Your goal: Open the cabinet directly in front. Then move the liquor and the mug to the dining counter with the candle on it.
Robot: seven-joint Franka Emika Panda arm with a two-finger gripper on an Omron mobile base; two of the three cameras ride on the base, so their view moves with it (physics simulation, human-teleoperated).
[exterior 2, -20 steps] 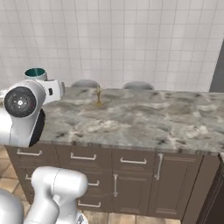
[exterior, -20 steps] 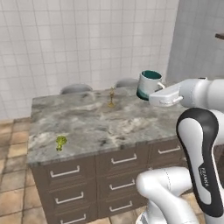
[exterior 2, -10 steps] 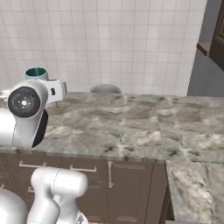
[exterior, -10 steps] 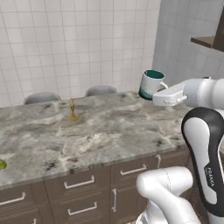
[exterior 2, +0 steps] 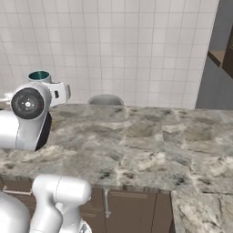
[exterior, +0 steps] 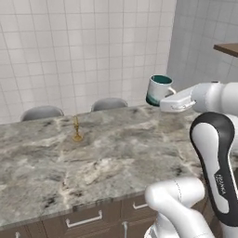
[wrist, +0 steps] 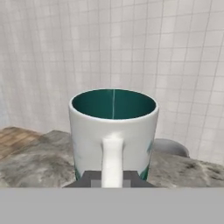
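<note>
Since a moment ago my base has been driving, sliding the candle (exterior: 76, 131) leftward across my left base view while the mug (exterior: 158, 90) is staying put in my grasp. I am holding the mug upright by its handle, my claw (wrist: 113, 177) clenched on it, above the far edge of the dining counter (exterior: 107, 158). The candle is standing on that counter, well apart from the mug. Two grey chair backs (exterior: 109, 103) are showing behind the counter.

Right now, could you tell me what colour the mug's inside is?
Dark teal; the hand view shows the mug best.
</note>
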